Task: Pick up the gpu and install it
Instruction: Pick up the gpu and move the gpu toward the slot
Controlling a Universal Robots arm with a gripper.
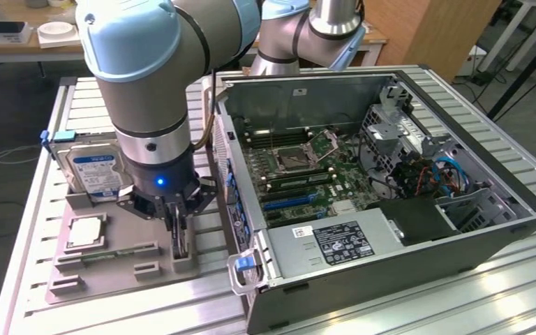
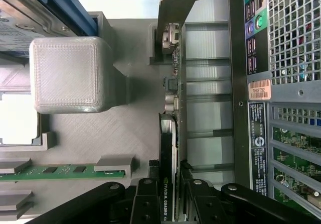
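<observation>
Pick-up step: the end effector (image 2: 169,173) is closed narrowly on the gpu (image 2: 168,138), which is upright in the grey tray (image 2: 100,138) at its edge beside the computer case (image 2: 296,43).

The gpu (image 2: 168,143) runs off the picture's edge between the fingers (image 2: 146,200); the hard drive (image 2: 25,20) is cropped too.

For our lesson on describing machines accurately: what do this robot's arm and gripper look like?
The arm is built of round silver-grey tubes joined by bulky joints with pale blue caps. Its wrist end is a black cylinder with a small glowing blue light. The gripper is black, with two slim fingers driven by bolted linkage bars.
</observation>
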